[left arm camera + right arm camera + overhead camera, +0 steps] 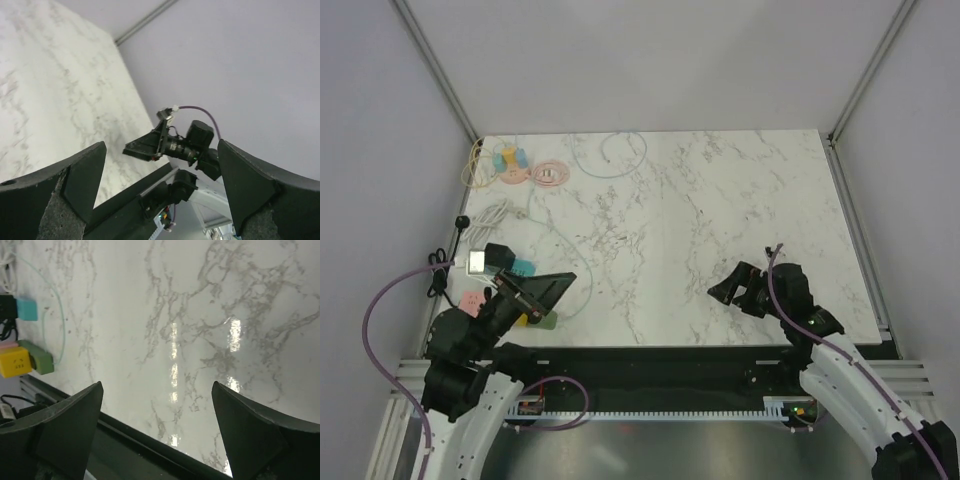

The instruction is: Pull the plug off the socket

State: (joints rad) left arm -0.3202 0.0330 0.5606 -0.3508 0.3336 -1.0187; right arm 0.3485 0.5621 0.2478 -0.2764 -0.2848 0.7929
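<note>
L end effector (546, 290), R end effector (722, 290) both stood apart. Yellow plug (15, 361) met green socket (42, 359) at near-left edge of surface (720, 200), teal block (27, 309) beside.

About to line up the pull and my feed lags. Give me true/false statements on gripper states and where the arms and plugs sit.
1. The left gripper and right gripper are both open, holding nothing. True.
2. The right gripper hovers over the plugs. False: bare marble table lies under it, and the plug cluster is by the left arm.
3. The yellow block touches the green block. True.
4. The round pink socket sits at the near right corner. False: far left.
</note>
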